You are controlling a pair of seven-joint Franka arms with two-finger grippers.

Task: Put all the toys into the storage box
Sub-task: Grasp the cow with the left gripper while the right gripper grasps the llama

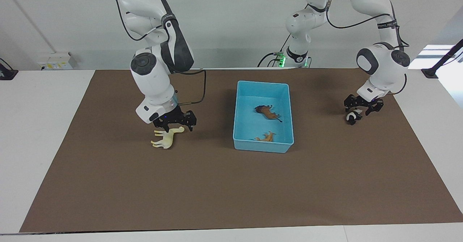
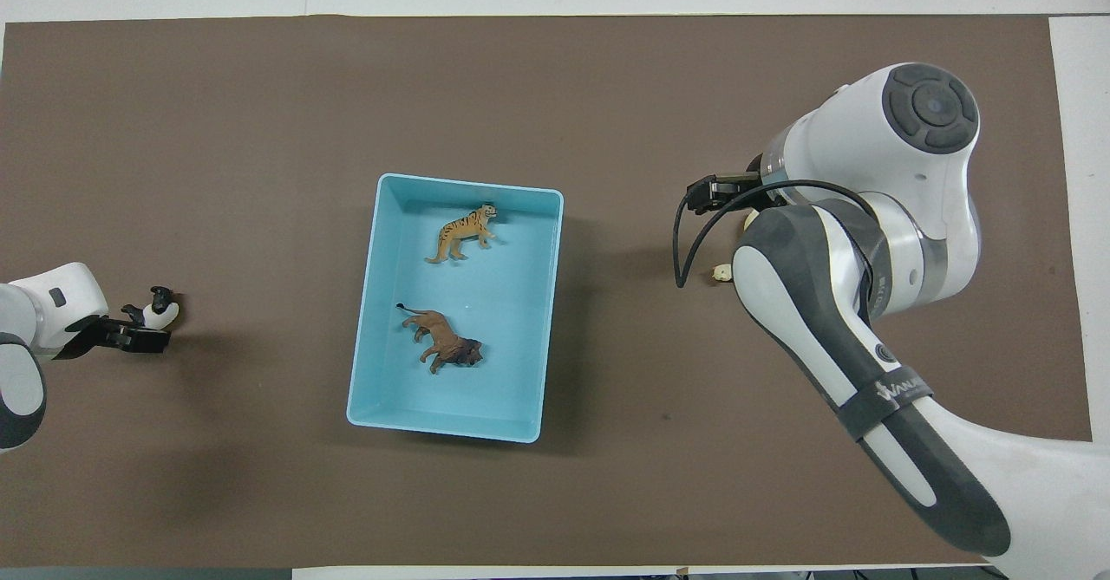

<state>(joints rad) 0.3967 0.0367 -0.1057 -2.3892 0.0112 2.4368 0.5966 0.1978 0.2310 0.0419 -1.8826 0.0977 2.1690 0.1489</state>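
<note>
The light blue storage box (image 1: 263,84) sits mid-mat, also in the overhead view (image 2: 373,303). In it lie the tan-orange striped toy (image 1: 267,137) (image 2: 464,231) and the dark brown toy (image 1: 267,111) (image 2: 442,344). The cream long-necked toy (image 1: 165,138) lies on its side on the mat toward the right arm's end. My right gripper (image 1: 176,124) is still high over its neck. In the overhead view the right arm hides all but a bit of it (image 2: 720,274). The panda (image 1: 352,117) (image 2: 161,309) is on the mat toward the left arm's end. My left gripper (image 1: 361,108) (image 2: 130,330) is right at it.
A brown mat (image 1: 231,191) covers most of the white table. The right arm's black cable (image 2: 694,233) loops out toward the box.
</note>
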